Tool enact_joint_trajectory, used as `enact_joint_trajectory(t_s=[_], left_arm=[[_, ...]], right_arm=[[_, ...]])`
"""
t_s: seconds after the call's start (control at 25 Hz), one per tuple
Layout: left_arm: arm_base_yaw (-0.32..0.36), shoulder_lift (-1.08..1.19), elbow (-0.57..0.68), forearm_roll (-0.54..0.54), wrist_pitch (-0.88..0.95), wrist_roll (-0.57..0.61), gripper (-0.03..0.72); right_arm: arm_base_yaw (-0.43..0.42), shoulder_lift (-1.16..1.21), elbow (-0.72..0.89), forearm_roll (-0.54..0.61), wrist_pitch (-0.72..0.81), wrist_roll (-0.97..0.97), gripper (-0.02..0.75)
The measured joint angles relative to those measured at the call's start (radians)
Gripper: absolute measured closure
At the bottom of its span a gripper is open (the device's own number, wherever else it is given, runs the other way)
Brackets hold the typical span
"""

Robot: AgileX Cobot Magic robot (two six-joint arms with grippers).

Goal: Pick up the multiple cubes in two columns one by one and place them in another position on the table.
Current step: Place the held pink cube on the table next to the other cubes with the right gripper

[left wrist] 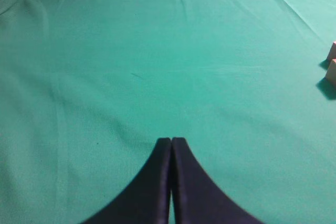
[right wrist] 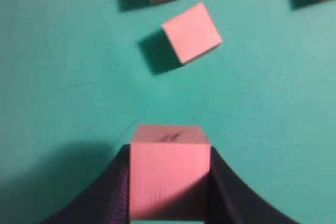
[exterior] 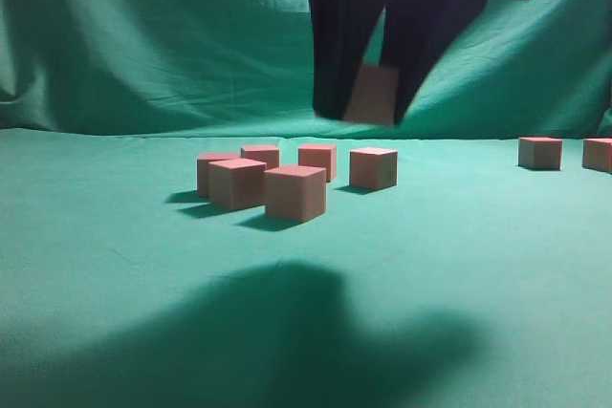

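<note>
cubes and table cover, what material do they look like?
Cubes: probably painted wood. Matte pink tops, tan sides, crisp edges, no gloss; grain isn't resolvable, so dense foam or plastic can't be ruled out. The one in the right end effector shows no squash. Table: woven cloth cover, matte teal-green with soft wrinkles and creases; what lies beneath is hidden.

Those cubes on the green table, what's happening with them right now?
The right claw is holding one cube up in the air above the table. Below it, a group of six cubes sits on the cloth, and two more cubes stand apart at the far right. The left claw is shut, holds nothing, and hangs over bare cloth.
</note>
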Motion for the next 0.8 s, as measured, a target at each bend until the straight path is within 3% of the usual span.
enact_joint_trajectory(t_s=[0.44, 0.68, 0.8], left_arm=[[0.0, 0.0, 0.0, 0.0, 0.0, 0.0, 0.688], [0.0, 0.0, 0.0, 0.0, 0.0, 0.0, 0.688], [0.0, 0.0, 0.0, 0.0, 0.0, 0.0, 0.688]], right_arm=[[0.0, 0.162, 0.0, -0.086, -0.111, 0.141, 0.47], [0.0, 0.176, 0.0, -0.227, -0.14, 0.247, 0.47], [0.0, 0.182, 0.0, -0.244, -0.142, 0.267, 0.47]])
